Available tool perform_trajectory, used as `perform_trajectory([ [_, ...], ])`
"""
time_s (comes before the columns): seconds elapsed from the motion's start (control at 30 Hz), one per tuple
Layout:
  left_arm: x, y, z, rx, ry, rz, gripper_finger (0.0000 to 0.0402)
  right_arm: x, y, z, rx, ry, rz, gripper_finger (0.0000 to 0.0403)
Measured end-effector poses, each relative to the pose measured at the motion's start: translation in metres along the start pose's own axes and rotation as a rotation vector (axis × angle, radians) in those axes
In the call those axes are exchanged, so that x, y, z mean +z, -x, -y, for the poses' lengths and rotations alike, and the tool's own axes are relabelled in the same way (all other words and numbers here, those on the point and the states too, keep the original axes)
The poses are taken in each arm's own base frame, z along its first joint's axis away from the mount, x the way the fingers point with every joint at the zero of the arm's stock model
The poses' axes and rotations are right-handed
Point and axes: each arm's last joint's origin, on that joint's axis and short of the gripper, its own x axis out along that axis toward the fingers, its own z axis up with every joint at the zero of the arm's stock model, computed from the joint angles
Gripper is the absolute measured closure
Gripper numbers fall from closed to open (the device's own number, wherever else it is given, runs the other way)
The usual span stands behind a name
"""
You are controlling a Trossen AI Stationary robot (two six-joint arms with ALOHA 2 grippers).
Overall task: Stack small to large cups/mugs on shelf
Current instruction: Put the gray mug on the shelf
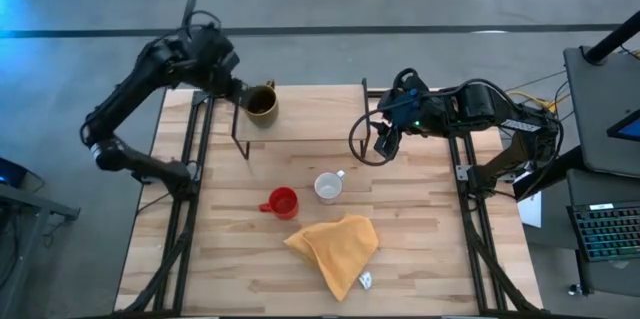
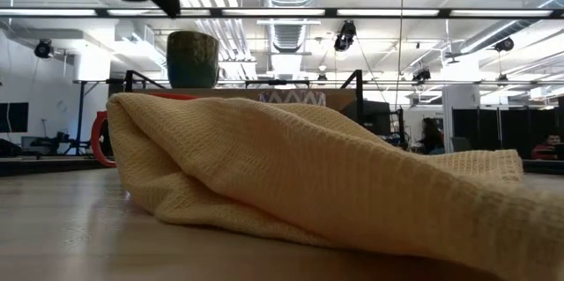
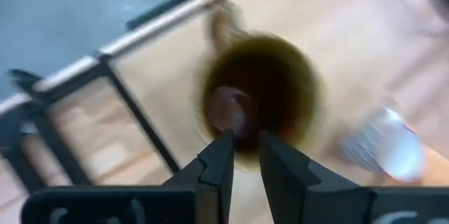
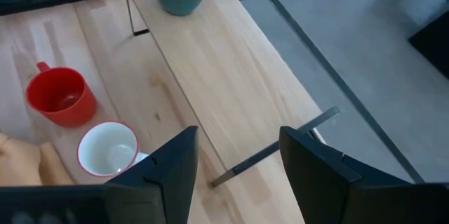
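The olive-brown mug (image 1: 262,102) stands upright on its base at the left end of the light-wood shelf (image 1: 310,114); it also shows in the low view (image 2: 192,59). My left gripper (image 1: 240,89) hovers just above the mug's rim (image 3: 259,90), clear of it, its fingers apart by a narrow gap (image 3: 242,157). The white mug (image 1: 328,187) and the red mug (image 1: 282,203) stand on the tabletop in front of the shelf. My right gripper (image 1: 385,141) is open and empty over the shelf's right end (image 4: 238,161).
A yellow-orange cloth (image 1: 335,244) lies crumpled on the table's near side and fills most of the low view (image 2: 308,175). A black cable loop (image 1: 362,139) hangs beside my right gripper. The shelf's middle and right parts (image 4: 224,62) are bare.
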Motion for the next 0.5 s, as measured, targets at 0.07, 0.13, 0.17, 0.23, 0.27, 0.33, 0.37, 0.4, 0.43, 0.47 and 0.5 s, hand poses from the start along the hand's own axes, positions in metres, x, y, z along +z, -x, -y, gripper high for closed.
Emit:
perform_trajectory([
  [0.07, -0.015, 0.007, 0.013, -0.054, -0.02, -0.01, 0.0348, 0.0, 0.0, 0.0, -0.001, 0.0, 0.0, 0.0209],
  [0.13, -0.031, 0.009, 0.028, -0.102, -0.028, -0.04, 0.0348, 0.0, 0.0, 0.0, -0.001, 0.0, 0.0, 0.0209],
  [0.17, -0.04, 0.009, 0.035, -0.116, -0.033, -0.058, 0.0348, 0.0, 0.0, 0.0, -0.001, 0.0, 0.0, 0.0209],
  [0.23, -0.057, 0.006, 0.046, -0.128, -0.045, -0.098, 0.0348, 0.0, 0.0, 0.0, -0.001, 0.0, 0.0, 0.0209],
  [0.27, -0.068, 0.001, 0.051, -0.122, -0.044, -0.131, 0.0348, 0.0, 0.0, 0.0, -0.001, 0.0, 0.0, 0.0209],
  [0.33, -0.088, -0.012, 0.059, -0.103, -0.046, -0.206, 0.0348, 0.0, 0.0, 0.0, -0.002, -0.001, 0.001, 0.0209],
  [0.37, -0.098, -0.02, 0.063, -0.09, -0.046, -0.239, 0.0348, 0.0, 0.0, 0.0, -0.003, -0.001, 0.002, 0.0209],
  [0.4, -0.107, -0.029, 0.068, -0.085, -0.043, -0.261, 0.0348, 0.0, 0.0, 0.0, -0.006, -0.001, 0.003, 0.0209],
  [0.43, -0.115, -0.037, 0.075, -0.101, -0.044, -0.263, 0.0348, 0.0, 0.0, 0.0, -0.008, -0.001, 0.004, 0.0209],
  [0.47, -0.121, -0.044, 0.083, -0.126, -0.041, -0.249, 0.0348, 0.0, 0.0, 0.0, -0.008, -0.001, 0.004, 0.0209],
  [0.5, -0.125, -0.051, 0.09, -0.151, -0.033, -0.226, 0.0348, 0.0, 0.0, 0.0, -0.011, -0.002, 0.005, 0.0209],
])
